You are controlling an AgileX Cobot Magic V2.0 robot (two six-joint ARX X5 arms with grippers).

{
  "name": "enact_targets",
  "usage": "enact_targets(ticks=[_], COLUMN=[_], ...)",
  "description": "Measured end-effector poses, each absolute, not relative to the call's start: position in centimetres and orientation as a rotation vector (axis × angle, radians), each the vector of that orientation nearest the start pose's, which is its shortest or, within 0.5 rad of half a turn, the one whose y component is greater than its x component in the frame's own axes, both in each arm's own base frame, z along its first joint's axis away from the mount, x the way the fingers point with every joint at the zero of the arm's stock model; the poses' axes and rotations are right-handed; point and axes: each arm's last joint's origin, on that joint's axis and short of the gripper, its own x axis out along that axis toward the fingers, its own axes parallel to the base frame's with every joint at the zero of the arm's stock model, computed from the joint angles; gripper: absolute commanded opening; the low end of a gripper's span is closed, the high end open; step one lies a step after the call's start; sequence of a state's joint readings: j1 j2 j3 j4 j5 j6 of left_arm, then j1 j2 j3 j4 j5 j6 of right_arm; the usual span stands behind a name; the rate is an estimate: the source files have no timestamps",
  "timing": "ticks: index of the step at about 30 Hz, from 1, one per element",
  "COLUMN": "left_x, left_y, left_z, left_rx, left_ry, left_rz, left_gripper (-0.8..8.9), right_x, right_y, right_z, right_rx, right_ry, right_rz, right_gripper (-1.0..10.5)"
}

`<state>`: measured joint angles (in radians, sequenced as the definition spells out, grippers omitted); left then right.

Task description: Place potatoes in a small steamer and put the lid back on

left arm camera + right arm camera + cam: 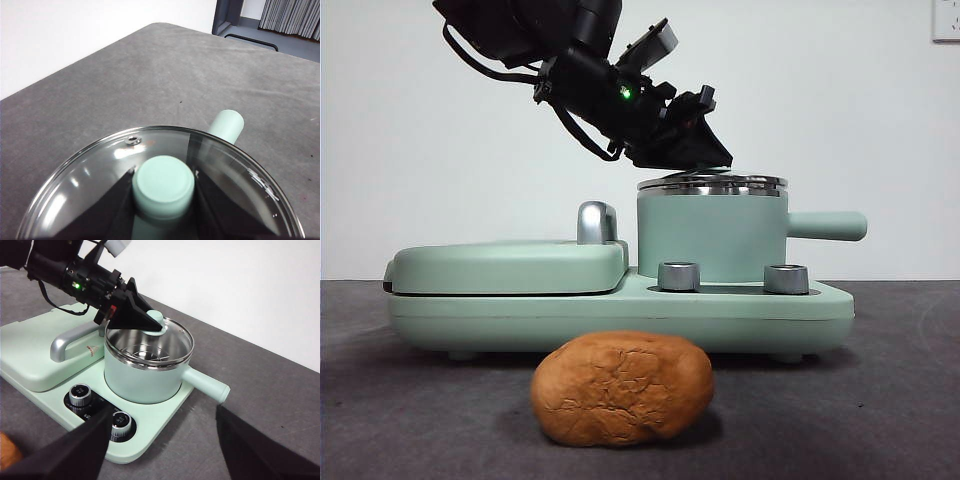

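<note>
The front view looks level across the worktop [900,420]; the left wrist camera sits right above the lid [100,175]; the right wrist camera looks down from farther back; all share the small steamer [142,377].

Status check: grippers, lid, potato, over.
Left gripper shut on lid knob, lid on steamer. Right gripper open, waiting. Potato on table.

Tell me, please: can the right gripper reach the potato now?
Probably yes. The potato lies alone on the table in front of the cooker, nothing over it. The right gripper is open and holds nothing; the left gripper is at the lid on the pot.
</note>
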<state>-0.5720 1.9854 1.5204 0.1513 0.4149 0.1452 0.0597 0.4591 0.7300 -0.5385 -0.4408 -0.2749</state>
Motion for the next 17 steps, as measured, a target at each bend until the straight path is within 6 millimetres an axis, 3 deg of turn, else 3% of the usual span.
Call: enact_targets(ticks=[4, 12, 17], left_x=[37.8, 35.4, 33.9], left_y=[-25.7, -24.1, -22.5], left_z=[27.1, 33.1, 35.0], left_rx=[0.157, 0.143, 0.127], left_ry=[0.239, 0.101, 0.164], left_rz=[-0.997, -0.988, -0.977], left_gripper=[0.15, 0.15, 0.17], right_x=[9.3, 9.3, 9.3], right_y=[1.8, 1.8, 1.8], right_z=[31.9, 31.9, 31.9], right_rx=[-0.217, -0.217, -0.216], right_ry=[0.195, 0.195, 0.195], right_rz=[0.53, 0.53, 0.532], right_gripper=[3.2, 3.2, 3.2])
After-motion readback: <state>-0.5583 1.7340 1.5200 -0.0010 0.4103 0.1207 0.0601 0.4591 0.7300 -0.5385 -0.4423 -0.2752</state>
